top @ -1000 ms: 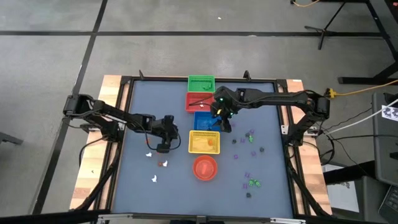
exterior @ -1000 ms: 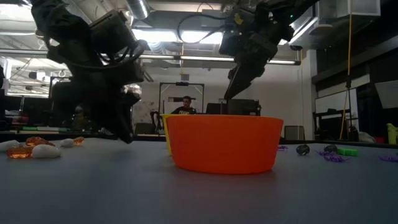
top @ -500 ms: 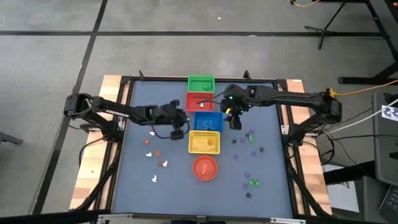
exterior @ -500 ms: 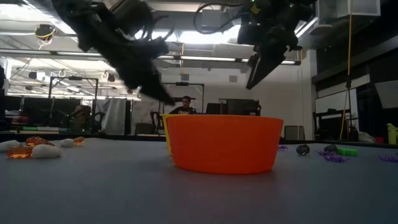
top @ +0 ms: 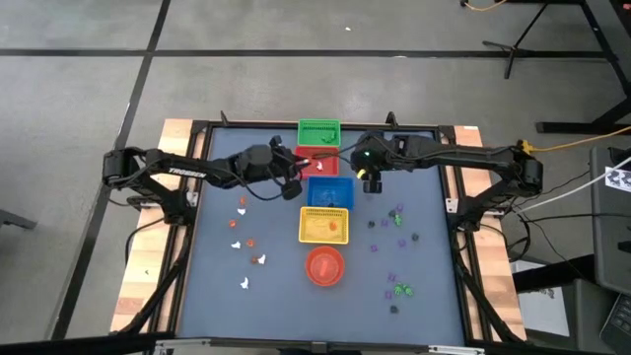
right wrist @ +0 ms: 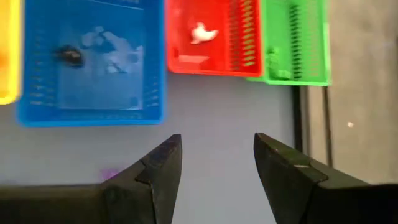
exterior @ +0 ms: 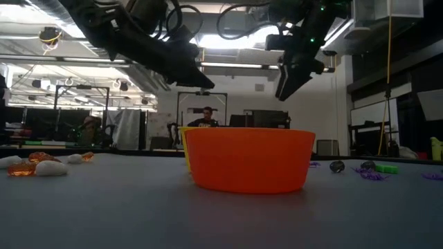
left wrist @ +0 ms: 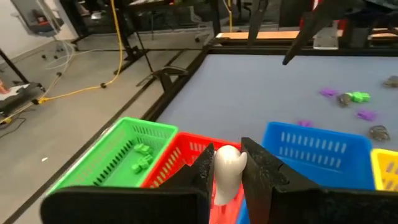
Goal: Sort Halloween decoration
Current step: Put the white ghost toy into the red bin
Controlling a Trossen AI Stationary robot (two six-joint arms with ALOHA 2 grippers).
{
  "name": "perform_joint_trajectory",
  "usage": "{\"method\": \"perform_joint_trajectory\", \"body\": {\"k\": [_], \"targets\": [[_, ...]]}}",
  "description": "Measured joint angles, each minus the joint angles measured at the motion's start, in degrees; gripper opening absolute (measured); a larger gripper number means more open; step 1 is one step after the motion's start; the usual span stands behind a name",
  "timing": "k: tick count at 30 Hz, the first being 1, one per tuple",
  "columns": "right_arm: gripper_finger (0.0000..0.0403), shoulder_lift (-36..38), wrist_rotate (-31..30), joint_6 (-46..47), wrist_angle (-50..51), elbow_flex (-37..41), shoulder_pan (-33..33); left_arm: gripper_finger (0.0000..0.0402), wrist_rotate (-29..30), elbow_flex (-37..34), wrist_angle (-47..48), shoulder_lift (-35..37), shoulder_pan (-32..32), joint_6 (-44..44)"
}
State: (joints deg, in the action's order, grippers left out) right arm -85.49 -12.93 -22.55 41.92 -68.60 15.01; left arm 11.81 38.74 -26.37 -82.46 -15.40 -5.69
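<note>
High view: the left gripper [top: 293, 180] is partly lost against the red basket [top: 317, 161], its load too small to make out there. The left wrist view shows its fingers clamped on a white trinket [left wrist: 225, 171] above that basket's edge. The left arm stretches level from the table's [top: 212, 286] left rim; bare table lies below it. Loose trinkets [top: 241, 224] lie left, others [top: 399, 219] right. The right gripper [top: 373, 184] hangs beside the blue basket [top: 330, 192], fingers apart, empty.
</note>
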Motion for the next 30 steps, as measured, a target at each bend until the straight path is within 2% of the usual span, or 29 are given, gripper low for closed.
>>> {"method": "perform_joint_trajectory", "body": {"k": [4, 14, 30], "targets": [[0.0198, 0.00, 0.68, 1.48, -0.49, 0.00, 0.01, 0.0042, -0.01, 0.00, 0.07, 0.00, -0.84, -0.36], [0.0198, -0.04, 0.96, 13.01, -3.10, 0.00, 0.00, 0.0042, -0.09, 0.00, 0.13, 0.00, -2.38, -0.85], [0.0198, -0.09, 0.97, 13.29, -3.07, 0.00, 0.01, 0.0042, -0.09, -0.02, 1.01, -0.11, -2.38, -0.57]]}}
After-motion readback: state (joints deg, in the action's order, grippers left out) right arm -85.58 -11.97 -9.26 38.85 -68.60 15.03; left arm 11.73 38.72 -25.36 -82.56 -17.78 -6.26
